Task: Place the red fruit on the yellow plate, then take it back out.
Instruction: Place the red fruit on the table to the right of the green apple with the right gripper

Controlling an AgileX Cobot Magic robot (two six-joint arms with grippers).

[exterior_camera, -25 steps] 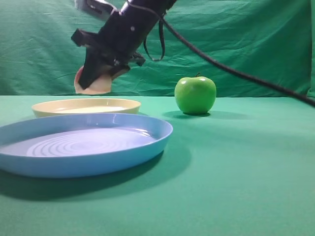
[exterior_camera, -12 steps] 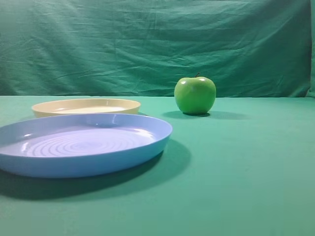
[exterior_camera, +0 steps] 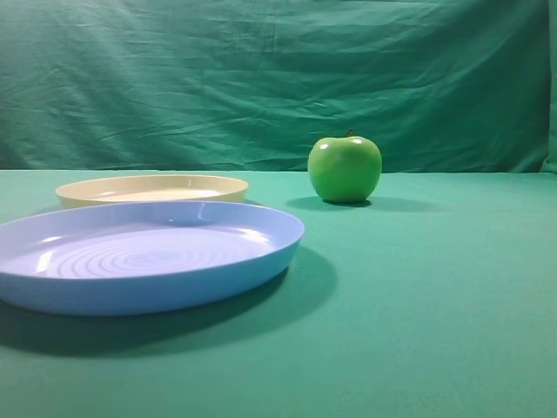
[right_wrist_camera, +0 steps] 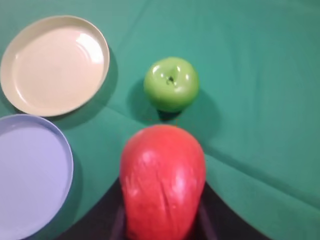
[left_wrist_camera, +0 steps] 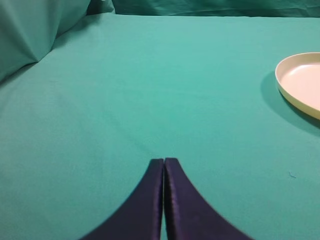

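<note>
While the right gripper (right_wrist_camera: pixel 162 227) hangs high above the desk (exterior_camera: pixel 435 305), its jaws grip the red fruit (right_wrist_camera: pixel 162 180) over the yellow plate (right_wrist_camera: pixel 55 62), blue plate (right_wrist_camera: pixel 30 175) and green apple (right_wrist_camera: pixel 171 83). The left gripper (left_wrist_camera: pixel 164 162) has its jaws pressed together, empty.

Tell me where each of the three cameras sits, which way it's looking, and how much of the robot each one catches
Exterior high: low at table level, facing the green backdrop across the blue plate, yellow plate and green apple; no robot part shows.
Left wrist: above the cloth, looking forward over the shut left gripper; yellow plate at the right edge.
Right wrist: high, looking down past the right gripper holding the red fruit.
Shared: the yellow plate shows in all three; apple and blue plate in the exterior and right wrist views.
</note>
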